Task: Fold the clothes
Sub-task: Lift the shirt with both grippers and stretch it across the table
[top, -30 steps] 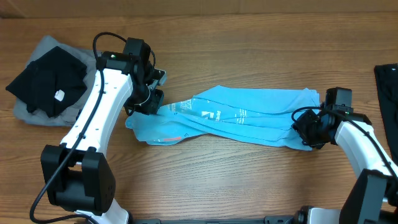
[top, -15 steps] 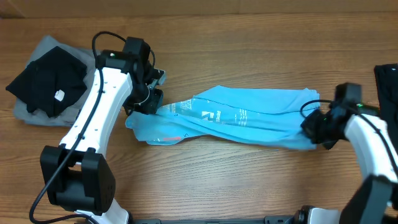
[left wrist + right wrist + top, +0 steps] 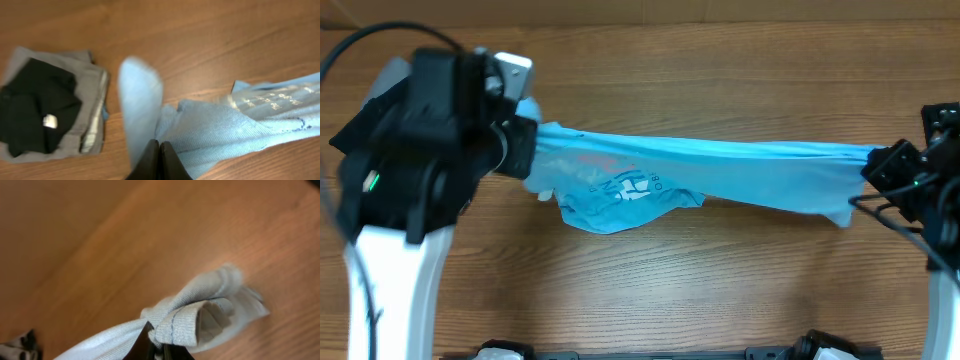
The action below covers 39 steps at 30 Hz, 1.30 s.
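A light blue shirt with printed lettering is stretched in the air across the table between both arms. My left gripper is shut on its left end; in the left wrist view the closed fingers pinch the blue cloth. My right gripper is shut on the right end; in the right wrist view the fingers clamp a bunched fold of the shirt. The shirt's upper edge is taut between the grippers.
A folded stack of black and grey clothes lies at the far left, partly hidden by my left arm, and shows in the left wrist view. A dark garment lies at the right edge. The wooden table lies below.
Both arms have lifted and pulled apart. The shirt has gone from a crumpled strip on the table to a taut band held in the air. The left arm rose close to the camera.
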Available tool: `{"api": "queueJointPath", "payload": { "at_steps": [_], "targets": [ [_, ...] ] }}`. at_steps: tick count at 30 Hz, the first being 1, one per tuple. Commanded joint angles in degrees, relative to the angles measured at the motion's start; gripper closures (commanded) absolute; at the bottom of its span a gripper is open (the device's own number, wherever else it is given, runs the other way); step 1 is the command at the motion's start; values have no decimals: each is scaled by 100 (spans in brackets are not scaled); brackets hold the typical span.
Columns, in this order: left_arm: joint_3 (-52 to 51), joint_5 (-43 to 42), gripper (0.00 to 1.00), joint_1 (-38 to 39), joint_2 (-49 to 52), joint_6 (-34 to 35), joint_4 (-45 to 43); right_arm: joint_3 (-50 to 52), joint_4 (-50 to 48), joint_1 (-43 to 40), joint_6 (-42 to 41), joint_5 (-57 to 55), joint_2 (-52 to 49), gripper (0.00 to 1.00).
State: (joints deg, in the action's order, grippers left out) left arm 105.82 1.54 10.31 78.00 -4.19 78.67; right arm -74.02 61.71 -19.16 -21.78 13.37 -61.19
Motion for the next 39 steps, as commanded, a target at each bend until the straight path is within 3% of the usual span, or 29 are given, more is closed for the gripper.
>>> {"api": "queueJointPath", "payload": {
  "at_steps": [1,10,12,16,25,30,39],
  "targets": [
    [85,343,96,-15,-461,105,-35,-293,13,-52,57,24,358,96],
    [85,337,96,-15,-1908,101,-555,-599,269,-52,144,507,671,96],
    [85,358,96,-15,-2184,94,-581,-730,275,-52,505,754,671,96],
    [85,382,96,-15,-2500,96,-570,-1043,339,-52,243,625,671,96],
    [566,807,96,-15,-2621,-59,-717,-2420,455,-52,50,623,647,96],
    [944,813,96,-15,-2621,-101,-597,-3206,1091,-52,-63,306,584,96],
    [444,691,96,-15,-2146,-46,-280,-3294,1694,-52,-229,164,33,96]
  ]
}}
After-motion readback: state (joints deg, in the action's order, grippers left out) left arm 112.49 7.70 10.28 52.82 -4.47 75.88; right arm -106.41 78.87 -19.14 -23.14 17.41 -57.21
